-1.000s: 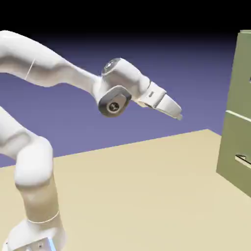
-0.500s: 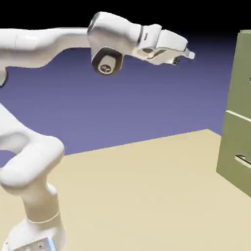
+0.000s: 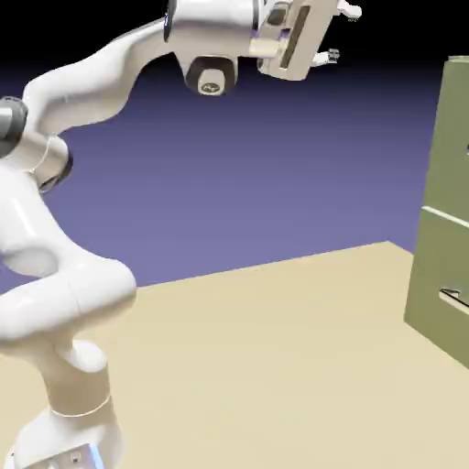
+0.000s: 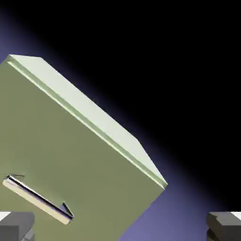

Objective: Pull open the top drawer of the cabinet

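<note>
Exterior view: gripper seen at upper centre-right, spread wide, nothing held, well apart from the cabinet at right edge.

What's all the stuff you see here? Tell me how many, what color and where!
cabinet: one, olive green, exterior view's right edge
top drawer: one, olive green, at the cabinet's top
lower drawer: one, olive green, below the top one
bar handles: two clearly seen, silver, one on each drawer front
table: one, tan, under the robot
robot arm: one, white, exterior view's left
jaws: two grey tips, wide open, hand view's bottom edge
</note>
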